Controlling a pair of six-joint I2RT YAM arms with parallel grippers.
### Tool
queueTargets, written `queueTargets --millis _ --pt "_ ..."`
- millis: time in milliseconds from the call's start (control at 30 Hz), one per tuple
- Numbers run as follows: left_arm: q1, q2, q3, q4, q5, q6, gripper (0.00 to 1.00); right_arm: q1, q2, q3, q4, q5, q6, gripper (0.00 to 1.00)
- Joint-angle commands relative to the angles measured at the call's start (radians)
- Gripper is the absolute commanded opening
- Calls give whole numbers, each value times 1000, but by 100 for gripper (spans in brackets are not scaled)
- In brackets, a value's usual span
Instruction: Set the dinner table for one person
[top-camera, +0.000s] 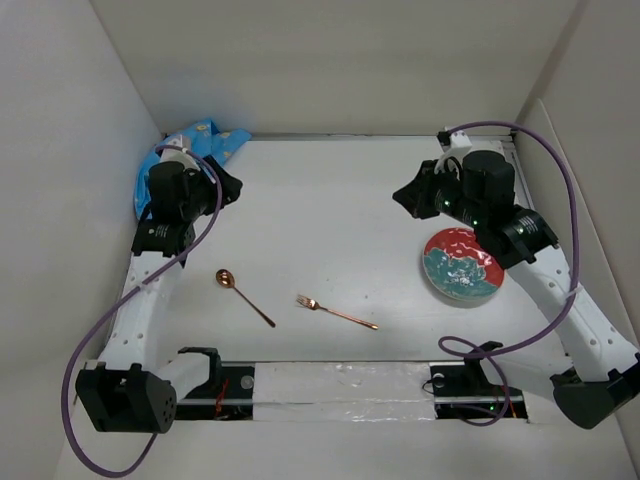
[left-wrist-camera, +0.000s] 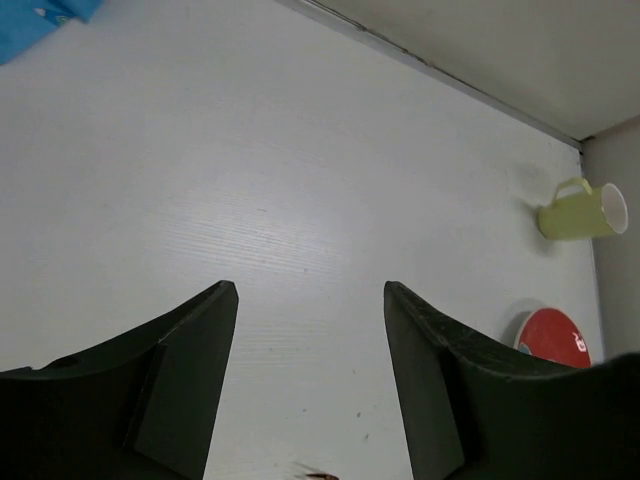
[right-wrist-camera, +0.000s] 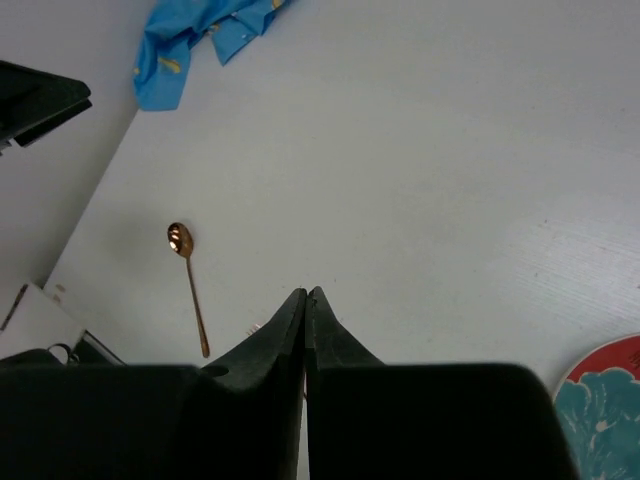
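Left gripper (left-wrist-camera: 310, 290) wide open and empty, right gripper (right-wrist-camera: 305, 293) pinched closed on nothing, both over the dinner table (top-camera: 320, 200) carrying spoon (top-camera: 247, 300) at 7 o'clock, fork (top-camera: 338, 313) at 6, plate (top-camera: 462, 264) at 3.

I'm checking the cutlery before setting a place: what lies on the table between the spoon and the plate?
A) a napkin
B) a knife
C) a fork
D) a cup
C: a copper-coloured fork lies on the white table between the spoon and the plate.
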Motion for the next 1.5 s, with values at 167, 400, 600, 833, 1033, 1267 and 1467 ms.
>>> queueTargets --millis 167,400,600,833,1033,1267,1467 --pt "6 106 143 -59 -355 -7 24 -26 -57 -60 45 -63 -15 0" --pt "127 262 187 -84 -397 -137 11 -36 -122 -190 87 -95 -6 0" --pt "316 364 121 36 -296 -211 65 -17 -126 -277 128 -108 8 0" --pt "336 673 262 -15 -427 -191 63 12 -80 -238 94 -102 -24 6" --pt "336 897 458 -107 -479 -163 62 23 -59 -212 81 -80 -29 35" --pt "295 1086 682 -245 -611 -49 60 32 -45 -218 76 -46 -18 38" --pt "284 1204 753 -355 -665 10 55 41 -39 -201 85 -20 -14 38"
